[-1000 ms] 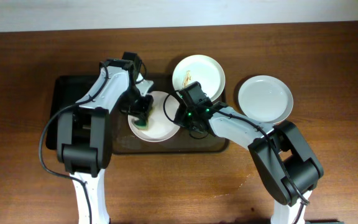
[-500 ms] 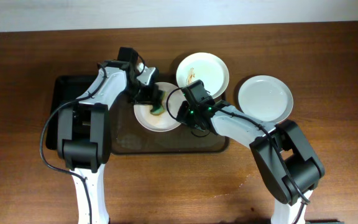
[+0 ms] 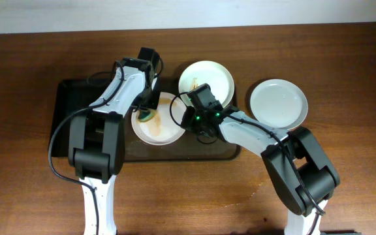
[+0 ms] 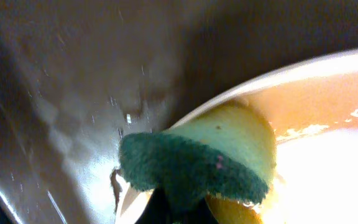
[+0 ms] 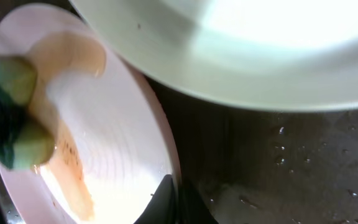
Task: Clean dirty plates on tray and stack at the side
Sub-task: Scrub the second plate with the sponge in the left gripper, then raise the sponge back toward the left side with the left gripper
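Observation:
A smeared white plate (image 3: 158,129) lies on the wet dark brown tray (image 3: 204,150). My left gripper (image 3: 147,115) is shut on a green-and-yellow sponge (image 4: 210,158) and presses it onto the plate's upper-left rim (image 4: 328,65), over orange smears. My right gripper (image 3: 189,121) is shut on the plate's right rim (image 5: 166,155), one finger inside and one outside; the sponge (image 5: 11,112) shows at the left of that view. A second plate (image 3: 207,81) with thin brown smears sits at the tray's back right, also in the right wrist view (image 5: 260,50). A third, clean-looking plate (image 3: 278,103) lies on the table to the right.
A narrower black tray (image 3: 77,104) lies against the brown tray's left side, under my left arm. The brown tray's surface (image 5: 291,168) is beaded with water. The wooden table (image 3: 344,170) extends to the right and the front.
The left gripper has dragged the sponge from the plate's middle to its upper left. The held plate has shifted slightly left, and the second plate has slid a little left too.

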You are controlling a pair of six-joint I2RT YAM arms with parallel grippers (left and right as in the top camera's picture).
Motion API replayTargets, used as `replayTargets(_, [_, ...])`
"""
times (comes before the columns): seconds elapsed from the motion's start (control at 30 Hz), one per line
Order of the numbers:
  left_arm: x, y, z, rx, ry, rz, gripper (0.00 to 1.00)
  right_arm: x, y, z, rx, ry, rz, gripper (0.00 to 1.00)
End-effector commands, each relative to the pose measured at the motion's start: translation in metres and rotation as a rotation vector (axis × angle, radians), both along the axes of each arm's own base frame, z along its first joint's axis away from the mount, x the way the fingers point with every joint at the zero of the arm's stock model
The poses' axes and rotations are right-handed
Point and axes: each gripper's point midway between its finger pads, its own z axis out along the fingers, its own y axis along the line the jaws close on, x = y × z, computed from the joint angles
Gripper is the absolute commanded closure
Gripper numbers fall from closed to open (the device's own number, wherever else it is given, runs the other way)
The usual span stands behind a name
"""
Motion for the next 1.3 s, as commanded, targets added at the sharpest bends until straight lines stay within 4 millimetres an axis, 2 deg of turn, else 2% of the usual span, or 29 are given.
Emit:
replayTargets(0.0, [-0.047, -0.021, -0.037, -0.17, 0.238, -0.117, 0.99, -0.006, -0.01, -0.014, -0.043, 0.031, -0.004, 0.96])
replayTargets(0.07, [-0.058, -0.057, -0.03, -0.399, 0.279, -0.19, 1.0, -0.006, -0.009, -0.014, -0.04, 0.033, -0.002, 0.96])
replayTargets(0.23, [-0.047, -0.102, -0.013, -0.682, 0.228, -0.208, 1.0, -0.006, -0.009, -0.014, -0.04, 0.033, -0.002, 0.96])
replayTargets(0.33, [-0.03, -0.111, -0.011, -0.722, 0.166, -0.167, 0.99, -0.006, -0.009, -0.014, -0.04, 0.033, -0.002, 0.96])
replayTargets(0.4, [-0.019, -0.107, -0.012, -0.723, 0.134, -0.129, 0.99, -0.006, -0.009, -0.014, -0.041, 0.032, 0.001, 0.96])
replayTargets(0.53, [0.012, -0.078, -0.017, -0.661, 0.047, 0.038, 1.0, -0.006, -0.009, -0.014, -0.041, 0.032, 0.001, 0.96])
replayTargets(0.6, [0.022, -0.053, -0.022, -0.566, 0.017, 0.132, 0.99, -0.006, -0.009, -0.014, -0.041, 0.032, 0.001, 0.96])
replayTargets(0.63, [0.025, -0.032, -0.026, -0.467, 0.005, 0.188, 1.0, -0.006, -0.009, -0.014, -0.041, 0.032, 0.001, 0.96])
replayTargets(0.73, [0.017, 0.024, -0.027, -0.164, 0.002, 0.297, 0.99, -0.006, -0.009, -0.014, -0.041, 0.032, 0.001, 0.96])
replayTargets(0.8, [0.006, 0.049, -0.023, -0.012, 0.023, 0.299, 1.0, -0.006, -0.009, -0.014, -0.041, 0.031, 0.0, 0.96])
replayTargets(0.83, [-0.001, 0.052, -0.022, 0.011, 0.048, 0.296, 0.99, -0.006, -0.009, -0.014, -0.041, 0.031, 0.0, 0.96])
replayTargets(0.9, [-0.016, 0.042, -0.022, -0.02, 0.117, 0.28, 0.99, -0.006, -0.009, -0.014, -0.041, 0.031, 0.0, 0.96])
replayTargets(1.0, [-0.036, -0.01, -0.019, -0.259, 0.236, 0.112, 1.0, -0.006, -0.009, -0.014, -0.041, 0.031, 0.0, 0.96])
replayTargets(1.1, [-0.055, -0.061, -0.005, -0.52, 0.317, -0.056, 1.0, -0.006, -0.009, -0.014, -0.041, 0.031, 0.0, 0.96])
replayTargets(1.17, [-0.059, -0.079, 0.003, -0.616, 0.326, -0.106, 1.0, -0.006, -0.009, -0.014, -0.041, 0.031, 0.0, 0.96])
replayTargets(1.27, [-0.053, -0.091, 0.006, -0.685, 0.299, -0.118, 0.99, -0.006, -0.009, -0.014, -0.041, 0.031, 0.001, 0.96])
